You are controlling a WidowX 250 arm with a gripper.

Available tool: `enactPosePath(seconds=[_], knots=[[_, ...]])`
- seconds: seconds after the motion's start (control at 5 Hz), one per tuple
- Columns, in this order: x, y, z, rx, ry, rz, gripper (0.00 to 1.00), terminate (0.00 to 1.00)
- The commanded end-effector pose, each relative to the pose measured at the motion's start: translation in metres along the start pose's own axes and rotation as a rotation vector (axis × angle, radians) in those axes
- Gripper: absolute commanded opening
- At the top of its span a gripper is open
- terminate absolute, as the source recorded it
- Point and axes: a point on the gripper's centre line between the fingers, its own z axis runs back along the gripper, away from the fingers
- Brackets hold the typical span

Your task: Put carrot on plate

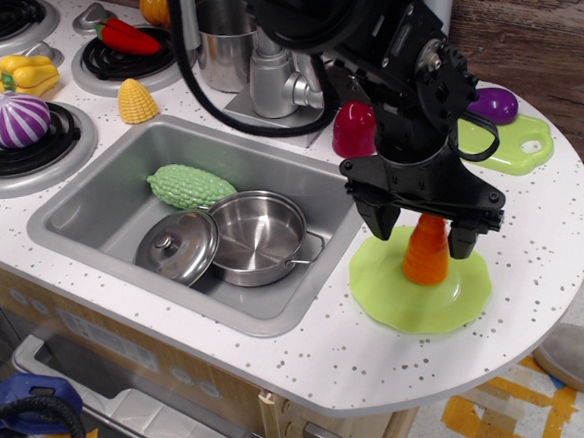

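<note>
The carrot (427, 253) stands upright on the lime-green plate (398, 297), which lies on the speckled white counter (536, 262) in the lower right of the frame, just beside the sink's right rim. The black gripper (420, 235) hangs directly over the plate with its two fingers (374, 216) spread wide, one on each side of the carrot; neither finger appears to press against it, and the carrot's upper end sits between them under the gripper body.

In the centre of the frame the grey sink (91, 208) holds a steel pot (258, 236), a steel lid (177, 248) leaning against the pot's left side, and a bumpy green vegetable (189, 185) behind them. Near the upper left, a yellow corn cone (137, 100) sits on the counter, with a purple-and-white striped onion (16, 120) on a burner further left. Behind the arm, a dark red piece (354, 129) stands near the silver faucet (277, 75), and a green cutting board (512, 143) lies at the right edge.
</note>
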Motion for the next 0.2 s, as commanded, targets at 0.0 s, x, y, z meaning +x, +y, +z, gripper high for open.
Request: enactPosePath(seconds=[0.0], knots=[[0.0059,-0.0007,0.0061,-0.002,-0.038,-0.011,1.00,1.00]])
